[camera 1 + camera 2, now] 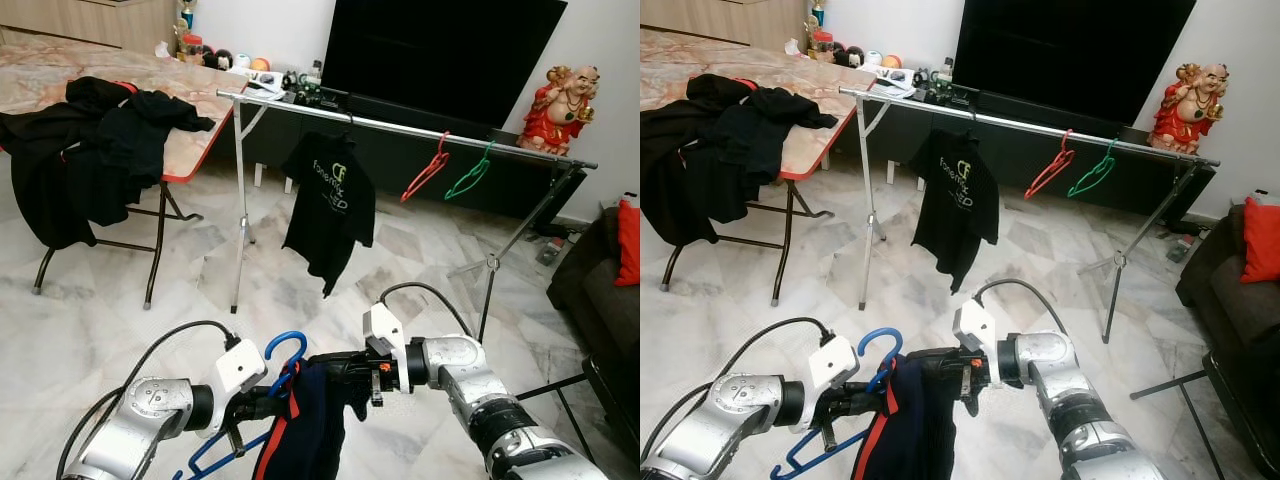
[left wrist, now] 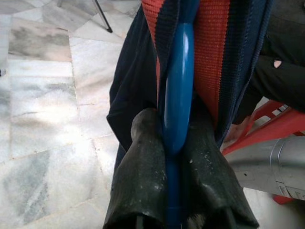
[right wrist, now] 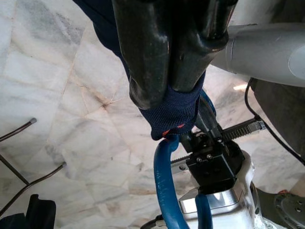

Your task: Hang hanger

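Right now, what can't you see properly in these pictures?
- Blue hanger: its lower part is covered by the navy garment and cut off by the bottom edge of the eye views.
- Navy garment: what kind of clothing it is, since it hangs bunched.
- Small items on the far table: too tiny to name.
- Left pincer and right pincer: both shut, the right on cloth that hides whatever lies underneath.

left tool (image 2: 177, 143) clamping blue hanger (image 2: 179, 86), right tool clamping navy garment (image 2: 138, 86)
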Robot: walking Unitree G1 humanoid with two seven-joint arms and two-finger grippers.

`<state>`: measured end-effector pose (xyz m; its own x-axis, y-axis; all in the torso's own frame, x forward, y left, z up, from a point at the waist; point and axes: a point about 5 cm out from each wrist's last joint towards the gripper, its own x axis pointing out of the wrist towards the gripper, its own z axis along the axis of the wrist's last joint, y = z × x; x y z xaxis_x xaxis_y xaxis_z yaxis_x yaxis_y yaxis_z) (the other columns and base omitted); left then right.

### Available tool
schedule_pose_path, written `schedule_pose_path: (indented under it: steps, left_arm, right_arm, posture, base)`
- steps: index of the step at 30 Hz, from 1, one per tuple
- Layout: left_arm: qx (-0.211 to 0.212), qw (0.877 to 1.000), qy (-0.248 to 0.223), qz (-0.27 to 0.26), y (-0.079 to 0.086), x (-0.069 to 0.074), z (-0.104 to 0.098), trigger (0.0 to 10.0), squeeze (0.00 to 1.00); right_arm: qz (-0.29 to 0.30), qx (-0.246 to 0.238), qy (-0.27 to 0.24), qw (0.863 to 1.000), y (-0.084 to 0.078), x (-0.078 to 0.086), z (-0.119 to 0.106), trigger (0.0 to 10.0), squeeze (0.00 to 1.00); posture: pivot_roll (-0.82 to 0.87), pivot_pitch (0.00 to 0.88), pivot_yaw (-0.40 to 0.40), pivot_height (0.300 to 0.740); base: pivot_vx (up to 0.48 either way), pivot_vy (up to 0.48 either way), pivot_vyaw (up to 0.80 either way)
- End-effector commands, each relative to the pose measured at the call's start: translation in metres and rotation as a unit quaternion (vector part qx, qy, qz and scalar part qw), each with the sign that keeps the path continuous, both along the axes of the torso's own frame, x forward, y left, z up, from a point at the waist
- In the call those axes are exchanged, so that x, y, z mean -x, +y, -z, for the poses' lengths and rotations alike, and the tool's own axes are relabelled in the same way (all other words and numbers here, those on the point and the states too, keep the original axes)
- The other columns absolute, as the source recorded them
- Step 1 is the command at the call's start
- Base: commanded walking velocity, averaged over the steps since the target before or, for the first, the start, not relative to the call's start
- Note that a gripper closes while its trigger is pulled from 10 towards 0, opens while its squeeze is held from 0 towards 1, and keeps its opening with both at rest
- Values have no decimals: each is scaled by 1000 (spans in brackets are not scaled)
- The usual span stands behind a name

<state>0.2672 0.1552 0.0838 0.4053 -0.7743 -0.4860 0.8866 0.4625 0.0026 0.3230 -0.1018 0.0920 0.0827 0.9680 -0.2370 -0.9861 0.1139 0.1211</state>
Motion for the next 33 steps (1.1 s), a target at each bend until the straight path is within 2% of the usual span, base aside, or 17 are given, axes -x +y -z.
schedule_pose_path:
  steps: [1,12,19,23,27,30,33]
  left_arm:
    - [9,1000,-4,5,-3,-1,-3,0,0]
    - [5,1000,-1,0,2,2,-3,0,0]
    - [-1,1000,4,-7,9,5,0,0,0]
    - [-3,1000,6,-12,11,6,1,0,0]
    - [-8,1000,8,-17,15,7,1,0,0]
    - [-22,999,17,-33,26,11,7,0,0]
    - [-31,998,23,-42,32,14,12,0,0]
  right_arm:
    - [13,-18,-14,1000,-3,-3,-7,0,0]
    - [55,18,-5,998,-24,-3,2,0,0]
    - [126,38,0,991,-48,-4,9,0,0]
    - [148,39,1,988,-56,-4,10,0,0]
    - [178,31,0,983,-68,-6,7,0,0]
    - [239,42,-4,970,-91,-5,9,0,0]
    - [262,46,-5,964,-98,-4,12,0,0]
  posture:
    - [229,0,-223,740]
    - [228,0,-226,740]
    - [225,0,-223,740]
    - [226,0,-222,740]
    - [224,0,-220,740]
    - [219,0,-216,740]
    - [215,0,-213,740]
  base:
    - [0,0,0]
    - [0,0,0]
    - [0,0,0]
    - [0,0,0]
    - [0,0,0]
    - [0,0,0]
    - [0,0,0]
